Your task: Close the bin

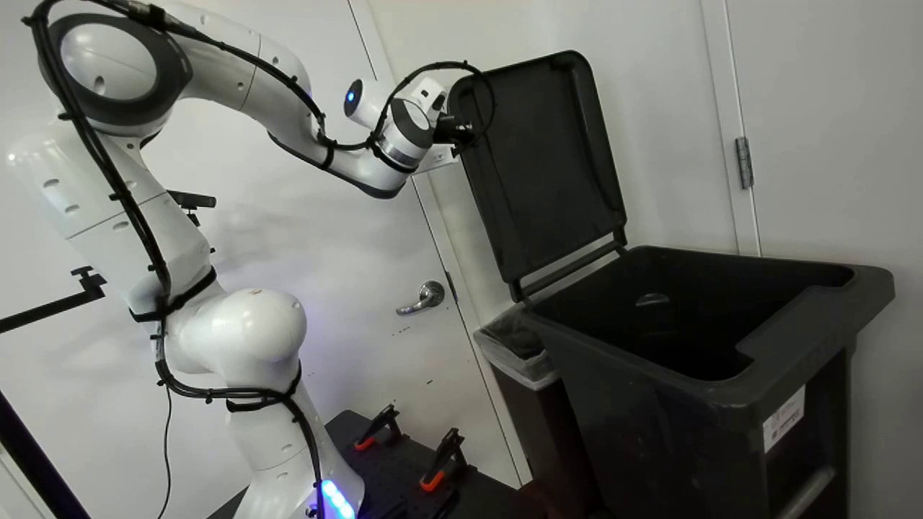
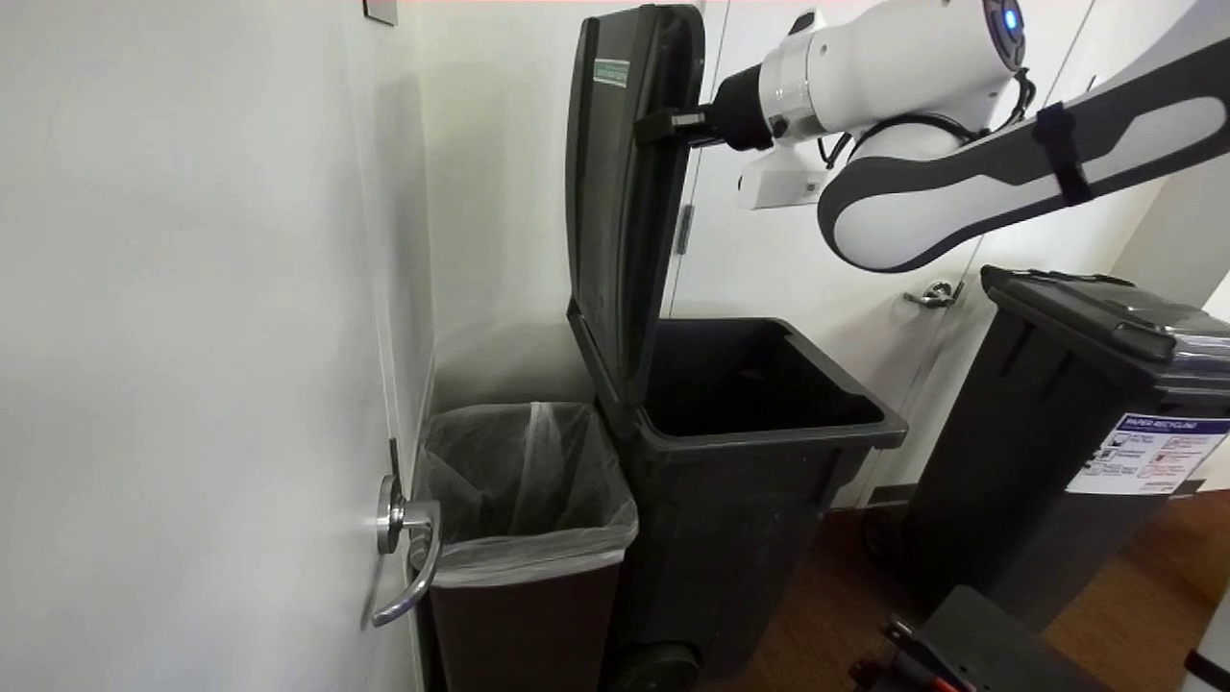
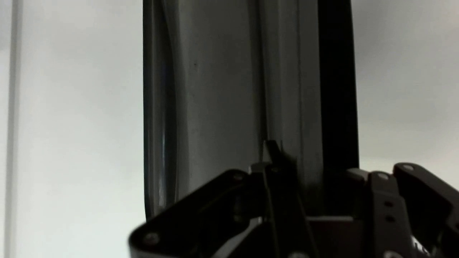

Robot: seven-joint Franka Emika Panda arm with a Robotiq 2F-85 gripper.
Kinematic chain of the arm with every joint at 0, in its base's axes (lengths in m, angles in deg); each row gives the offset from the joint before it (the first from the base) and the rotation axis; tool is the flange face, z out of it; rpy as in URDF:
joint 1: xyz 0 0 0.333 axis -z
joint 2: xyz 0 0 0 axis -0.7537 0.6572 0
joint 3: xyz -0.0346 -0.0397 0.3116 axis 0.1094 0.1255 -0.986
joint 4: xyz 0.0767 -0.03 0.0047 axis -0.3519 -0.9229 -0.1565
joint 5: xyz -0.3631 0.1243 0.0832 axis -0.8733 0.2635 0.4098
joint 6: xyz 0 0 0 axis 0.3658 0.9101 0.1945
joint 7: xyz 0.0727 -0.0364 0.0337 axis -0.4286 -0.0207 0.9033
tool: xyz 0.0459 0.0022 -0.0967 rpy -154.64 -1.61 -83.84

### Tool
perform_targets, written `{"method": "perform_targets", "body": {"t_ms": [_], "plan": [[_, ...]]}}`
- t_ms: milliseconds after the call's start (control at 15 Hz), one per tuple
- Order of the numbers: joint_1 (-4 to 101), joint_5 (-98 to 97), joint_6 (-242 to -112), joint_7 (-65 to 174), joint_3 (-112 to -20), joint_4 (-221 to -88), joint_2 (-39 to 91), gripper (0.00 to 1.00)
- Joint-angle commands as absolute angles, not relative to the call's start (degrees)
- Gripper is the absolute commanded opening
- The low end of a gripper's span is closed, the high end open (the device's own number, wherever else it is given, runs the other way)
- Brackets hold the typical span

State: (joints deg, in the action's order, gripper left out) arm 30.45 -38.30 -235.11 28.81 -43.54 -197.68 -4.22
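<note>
Black 2-fingered hand (image 3: 330,170) at raised, smooth plastic lid (image 1: 541,169) of boxy bin (image 1: 649,432), clamped or loose unclear

An exterior view crops the bin (image 1: 649,432) below.

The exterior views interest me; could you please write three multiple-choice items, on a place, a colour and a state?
1. Where is the lined wastebasket relative to the target bin?
A. Inside it
B. Atop it
C. Beside it

2. What colours has the label on the bin's lid?
A. Green, white
B. Red, yellow
C. Blue, orange

3. How is that lid?
A. Shut
B. Raised
C. Detached

1 C: both exterior views show them side by side.
2 A: green and white show in an exterior view.
3 B: it stands up, leaving the bin open.
</note>
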Motion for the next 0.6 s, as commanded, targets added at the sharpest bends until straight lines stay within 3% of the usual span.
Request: {"method": "perform_targets", "body": {"t_ms": [0,533], "plan": [[24.14,-40.23,-235.30,29.01,-35.17,-200.06,-7.48,0.02],[20.02,-42.76,-233.09,29.69,-24.91,-203.58,-15.56,0.02]]}}
